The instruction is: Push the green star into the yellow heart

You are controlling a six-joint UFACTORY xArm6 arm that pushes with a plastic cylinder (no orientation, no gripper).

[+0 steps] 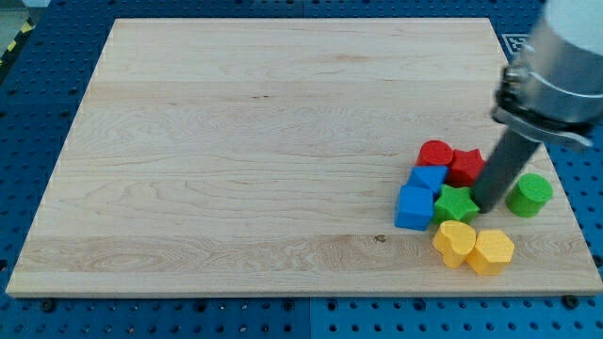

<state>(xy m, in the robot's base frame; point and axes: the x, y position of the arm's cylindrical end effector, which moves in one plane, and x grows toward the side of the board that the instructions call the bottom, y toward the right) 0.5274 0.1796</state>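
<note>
The green star [456, 203] lies at the view's lower right, in a tight cluster of blocks. The yellow heart [454, 241] sits just below it, and the two look to be touching. My tip [484, 204] rests against the star's right side, between it and a green cylinder [529, 194]. The rod rises up and to the right from there.
A yellow hexagon [492, 251] touches the heart's right side. A blue cube [415, 207] and another blue block [430, 177] are left of the star. A red cylinder [435, 153] and a red star-like block [465, 166] lie above it. The board's right edge [565, 202] is near.
</note>
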